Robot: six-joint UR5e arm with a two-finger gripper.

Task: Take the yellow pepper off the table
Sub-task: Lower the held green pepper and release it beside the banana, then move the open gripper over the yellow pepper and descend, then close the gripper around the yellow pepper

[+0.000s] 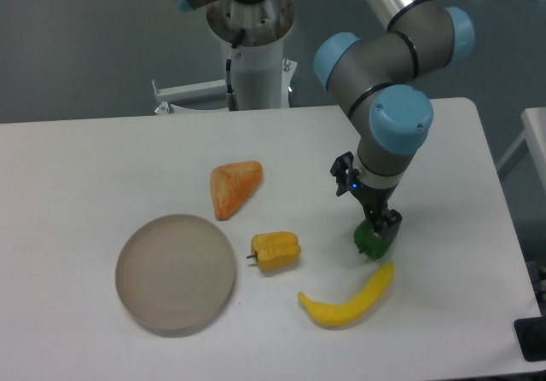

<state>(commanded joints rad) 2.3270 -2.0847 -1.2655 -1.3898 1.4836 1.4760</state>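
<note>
The yellow pepper point(275, 251) lies on its side near the middle of the white tabletop point(85, 168), its dark stem pointing left, just right of a round tan plate point(175, 272) and near of an orange wedge-shaped toy point(235, 187). Well to its right the arm's pincer point(378, 230) is open high above a small green pepper point(372, 240), its fingers not clamped on it. A curved yellow banana point(348, 298) lies just near of the green pepper.

A robotics lab: pedestal-mounted arm point(388, 66) over a white table point(85, 168) of toy food.
</note>
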